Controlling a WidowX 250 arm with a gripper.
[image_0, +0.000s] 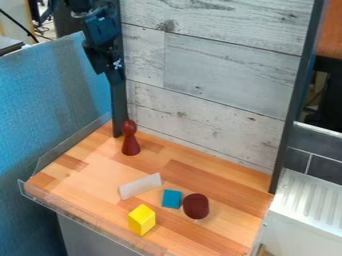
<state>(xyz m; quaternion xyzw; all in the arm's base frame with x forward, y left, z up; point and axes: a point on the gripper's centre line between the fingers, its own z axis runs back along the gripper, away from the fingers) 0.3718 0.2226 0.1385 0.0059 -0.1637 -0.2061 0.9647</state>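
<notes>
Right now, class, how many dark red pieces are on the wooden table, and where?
2. One, a skittle, stands at the back left, by the dark post; the other, a rounded block, sits just right of the blue block.

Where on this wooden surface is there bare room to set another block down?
There is bare wood between the white block and the clear left wall, and from the dark red pawn rightward along the plank wall. It is crowded where the blue cube, dark red cylinder and yellow block cluster.
</notes>
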